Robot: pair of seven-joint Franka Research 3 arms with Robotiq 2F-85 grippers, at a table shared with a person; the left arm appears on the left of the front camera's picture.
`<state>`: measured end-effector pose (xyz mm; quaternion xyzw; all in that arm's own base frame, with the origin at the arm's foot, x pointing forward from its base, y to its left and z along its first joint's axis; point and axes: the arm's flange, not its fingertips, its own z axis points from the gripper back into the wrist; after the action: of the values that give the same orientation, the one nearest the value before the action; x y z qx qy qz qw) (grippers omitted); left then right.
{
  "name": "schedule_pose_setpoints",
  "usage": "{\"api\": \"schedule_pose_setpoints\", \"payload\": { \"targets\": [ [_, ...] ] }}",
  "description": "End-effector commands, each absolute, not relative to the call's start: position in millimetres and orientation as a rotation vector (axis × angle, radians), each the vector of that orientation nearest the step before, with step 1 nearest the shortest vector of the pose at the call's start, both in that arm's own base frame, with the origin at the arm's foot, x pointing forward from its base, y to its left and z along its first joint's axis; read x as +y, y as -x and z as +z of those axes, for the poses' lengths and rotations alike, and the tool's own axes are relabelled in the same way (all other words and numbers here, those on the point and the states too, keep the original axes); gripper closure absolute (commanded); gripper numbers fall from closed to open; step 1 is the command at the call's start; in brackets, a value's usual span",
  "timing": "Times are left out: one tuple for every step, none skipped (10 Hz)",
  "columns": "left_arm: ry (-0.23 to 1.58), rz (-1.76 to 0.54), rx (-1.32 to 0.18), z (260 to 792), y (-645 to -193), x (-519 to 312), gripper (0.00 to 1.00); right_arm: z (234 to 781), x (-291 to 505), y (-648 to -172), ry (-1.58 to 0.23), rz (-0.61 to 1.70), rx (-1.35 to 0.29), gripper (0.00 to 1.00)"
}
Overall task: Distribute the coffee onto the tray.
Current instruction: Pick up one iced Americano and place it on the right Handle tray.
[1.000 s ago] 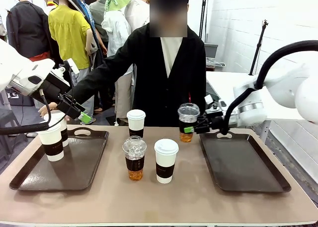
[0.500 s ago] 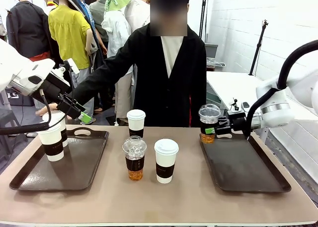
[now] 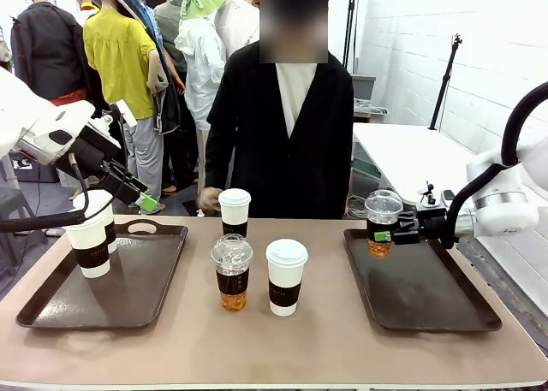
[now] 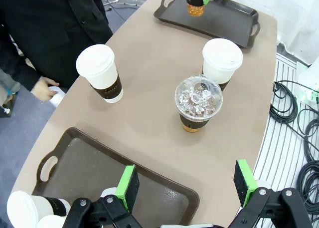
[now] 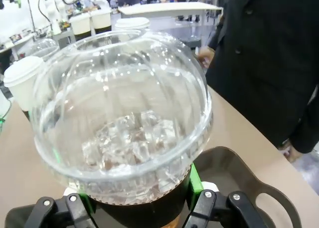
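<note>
My right gripper [image 3: 384,235] is shut on a clear domed-lid iced coffee [image 3: 382,223] over the far-left corner of the right tray [image 3: 437,297]; whether the cup touches the tray I cannot tell. Its icy dome [image 5: 119,113] looms close in the right wrist view. Three coffees stand mid-table: a white cup [image 3: 234,211] at the back, a clear cup [image 3: 231,273] and another white cup [image 3: 285,276] in front. Two white cups [image 3: 91,235] stand on the left tray [image 3: 128,297]. Above that tray's far end my left gripper [image 3: 137,199] hangs open, pads [image 4: 128,188] wide apart.
A person in a black jacket stands at the far edge, one hand [image 3: 208,201] low behind the back white cup. In the left wrist view the tabletop [image 4: 149,123] between the trays holds the three cups, and cables [image 4: 294,138] lie on the floor beside the table.
My right arm carried the clear cup rightward and down, from left of the right tray to over its far-left corner. The person's outstretched arm drew back from the left tray. My left arm stayed still.
</note>
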<state>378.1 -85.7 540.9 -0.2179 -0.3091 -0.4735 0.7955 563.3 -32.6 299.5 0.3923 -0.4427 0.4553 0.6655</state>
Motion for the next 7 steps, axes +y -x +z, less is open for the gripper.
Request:
{"api": "schedule_pose_setpoints", "payload": {
  "targets": [
    [0.488, -1.031, -0.676, 540, -379, -84, 0.00, 291, -29, -561, -0.860, 1.010, -1.087, 0.20],
    [0.488, -1.031, -0.676, 540, -379, -84, 0.00, 285, -29, -562, -0.862, 0.995, -1.094, 0.20],
    [0.488, -1.031, -0.676, 540, -379, -84, 0.00, 277, -28, -563, -0.861, 0.984, -1.092, 0.20],
    [0.488, -1.031, -0.676, 540, -379, -84, 0.00, 270, -27, -565, -0.858, 0.978, -1.099, 0.20],
    [0.488, -1.031, -0.676, 540, -379, -84, 0.00, 265, -27, -566, -0.856, 0.969, -1.114, 0.20],
    [0.488, -1.031, -0.676, 540, -379, -84, 0.00, 259, -26, -567, -0.853, 0.963, -1.131, 0.20],
    [0.488, -1.031, -0.676, 540, -379, -84, 0.00, 254, -25, -568, -0.861, 0.959, -1.135, 0.20]
  ]
}}
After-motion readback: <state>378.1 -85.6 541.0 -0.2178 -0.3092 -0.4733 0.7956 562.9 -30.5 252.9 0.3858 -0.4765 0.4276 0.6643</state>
